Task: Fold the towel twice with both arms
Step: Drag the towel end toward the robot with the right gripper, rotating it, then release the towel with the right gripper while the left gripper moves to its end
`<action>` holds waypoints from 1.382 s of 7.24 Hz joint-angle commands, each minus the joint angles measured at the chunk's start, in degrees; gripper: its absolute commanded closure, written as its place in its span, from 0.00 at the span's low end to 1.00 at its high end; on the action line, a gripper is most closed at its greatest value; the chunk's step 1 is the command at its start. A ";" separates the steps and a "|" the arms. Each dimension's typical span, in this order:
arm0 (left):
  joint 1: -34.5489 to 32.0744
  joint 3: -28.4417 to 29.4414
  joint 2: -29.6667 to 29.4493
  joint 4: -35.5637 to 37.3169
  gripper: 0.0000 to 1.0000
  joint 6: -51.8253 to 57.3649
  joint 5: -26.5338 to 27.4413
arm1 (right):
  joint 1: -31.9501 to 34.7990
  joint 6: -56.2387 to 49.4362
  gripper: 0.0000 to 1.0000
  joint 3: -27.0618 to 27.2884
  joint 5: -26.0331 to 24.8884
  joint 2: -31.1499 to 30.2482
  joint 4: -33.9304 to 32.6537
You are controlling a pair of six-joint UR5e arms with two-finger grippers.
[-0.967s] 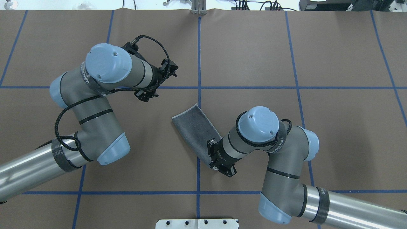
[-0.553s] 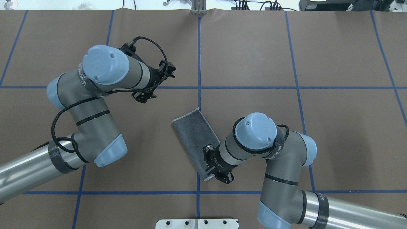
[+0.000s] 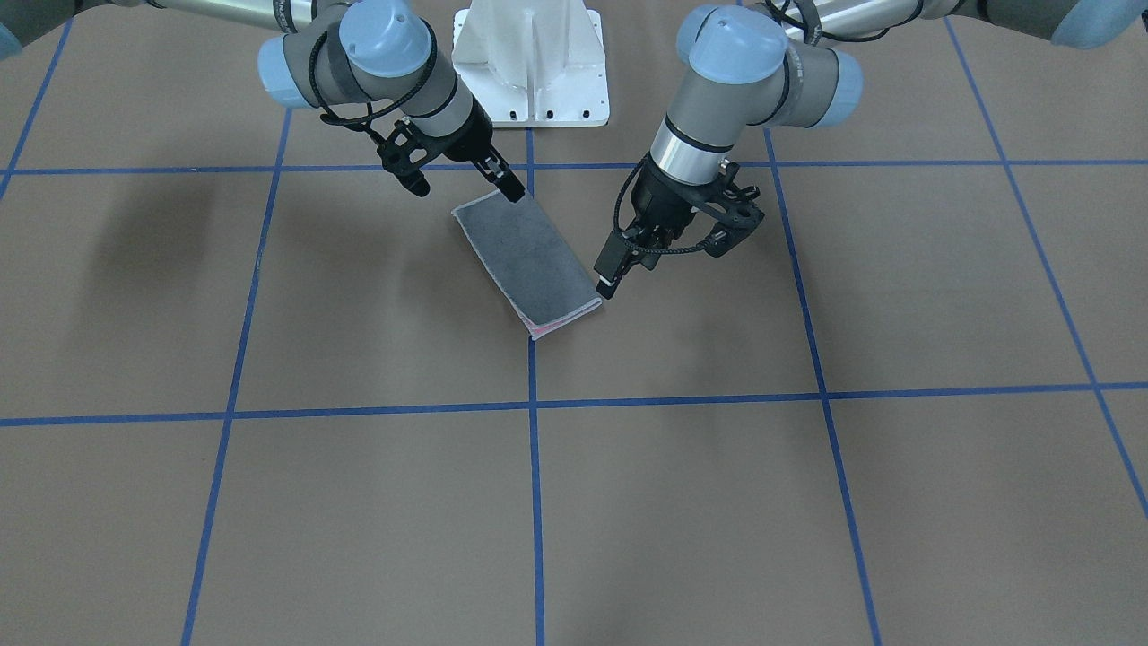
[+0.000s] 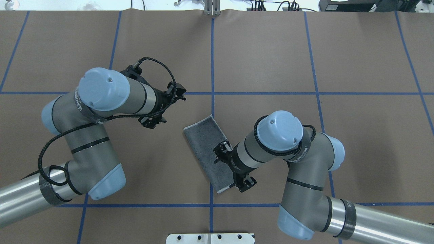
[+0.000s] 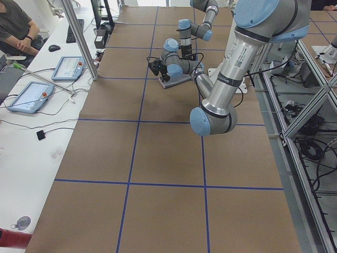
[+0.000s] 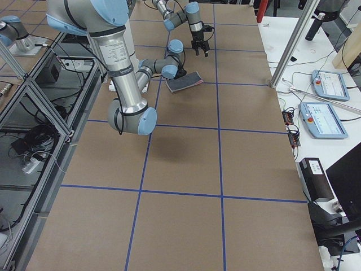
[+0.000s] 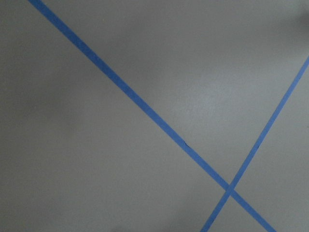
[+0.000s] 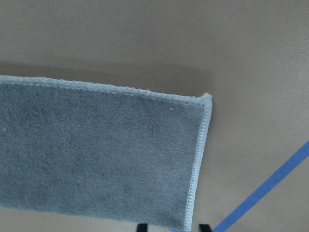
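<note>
The towel (image 4: 206,149) lies flat mid-table as a long folded strip, dark grey face up with a light stitched border, and a pink edge peeks out at its far end (image 3: 549,327). My right gripper (image 3: 507,187) hovers at the towel's corner nearest the robot. Its two fingertips (image 8: 141,227) stand apart just over the stitched end of the towel (image 8: 96,154), open and empty. My left gripper (image 3: 621,278) hangs above the table beside the towel's far corner, apart from the cloth and apparently open. Its wrist view shows only brown paper and blue tape.
The brown table cover carries a grid of blue tape lines (image 4: 212,67). The white pedestal base (image 3: 529,63) stands behind the towel. A white desk with tablets (image 5: 31,97), a metal post (image 5: 79,39) and a seated person (image 5: 16,23) line the far side.
The towel's raised near end has dropped flat, and my right gripper has come off it and backed up slightly. My left arm has swung back toward the robot's side, away from the far tape line.
</note>
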 commanded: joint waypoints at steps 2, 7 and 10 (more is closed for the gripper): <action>5.68 2.37 1.11 -0.55 0.18 0.40 3.75 | 4.95 -3.80 0.00 0.08 -0.50 0.03 0.07; 5.70 5.72 -0.30 -4.14 0.30 5.50 3.75 | 7.42 -6.61 0.00 -0.71 -2.68 0.03 -0.19; 5.61 6.25 -0.30 -4.33 0.33 5.50 3.75 | 7.42 -11.98 0.00 -8.08 -6.82 4.51 0.07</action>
